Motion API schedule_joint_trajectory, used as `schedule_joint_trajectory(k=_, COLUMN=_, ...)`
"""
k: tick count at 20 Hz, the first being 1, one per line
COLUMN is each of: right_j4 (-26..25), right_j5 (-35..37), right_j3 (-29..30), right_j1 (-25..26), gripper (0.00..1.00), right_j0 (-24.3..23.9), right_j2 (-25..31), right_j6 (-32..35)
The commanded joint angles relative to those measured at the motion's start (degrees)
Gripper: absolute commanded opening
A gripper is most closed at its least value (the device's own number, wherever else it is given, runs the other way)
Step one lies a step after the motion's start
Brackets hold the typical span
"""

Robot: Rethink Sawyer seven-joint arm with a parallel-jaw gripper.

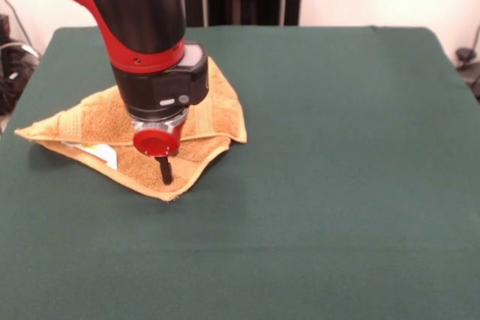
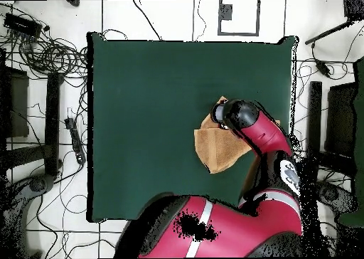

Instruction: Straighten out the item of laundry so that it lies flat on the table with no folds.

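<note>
- Notice, operator, your towel (image 1: pixel 97 121) was fuzzy golden terry, folded over itself into a rough triangle, white tag (image 1: pixel 101 154) showing.
- It lay on the green felt table (image 1: pixel 337 148).
- Your gripper (image 1: pixel 164 171) pressed onto it; I couldn't tell its fingers' state.

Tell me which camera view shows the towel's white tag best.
The front view: the white tag shows at the folded towel's near left edge. The overhead view shows only part of the towel, the arm covers the rest, and no tag can be made out.

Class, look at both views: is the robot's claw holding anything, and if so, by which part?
It cannot be told. The claw is down on the towel near its front folded edge, but whether it pinches the cloth is not visible.
</note>
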Motion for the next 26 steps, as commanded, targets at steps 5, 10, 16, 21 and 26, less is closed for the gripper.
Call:
schedule_joint_trajectory(k=5, right_j4=5.79, right_j5=-4.42, right_j3=-1.95, right_j1=6.61, gripper=1.0, right_j0=3.58, right_j2=7.34, right_j6=12.56)
schedule_joint_trajectory(k=10, right_j4=5.62, right_j5=-2.58, right_j3=-2.61, right_j1=6.43, gripper=1.0, right_j0=3.78, right_j2=6.38, right_j6=12.64)
schedule_joint_trajectory(k=16, right_j4=4.87, right_j5=1.8, right_j3=-2.97, right_j1=4.61, gripper=1.0, right_j0=3.58, right_j2=5.29, right_j6=12.31)
schedule_joint_trajectory(k=21, right_j4=5.33, right_j5=4.03, right_j3=-4.28, right_j1=4.15, gripper=1.0, right_j0=4.73, right_j2=3.47, right_j6=15.05)
schedule_joint_trajectory(k=26, right_j4=5.35, right_j5=6.86, right_j3=-4.8, right_j1=2.96, gripper=1.0, right_j0=5.56, right_j2=1.86, right_j6=15.99)
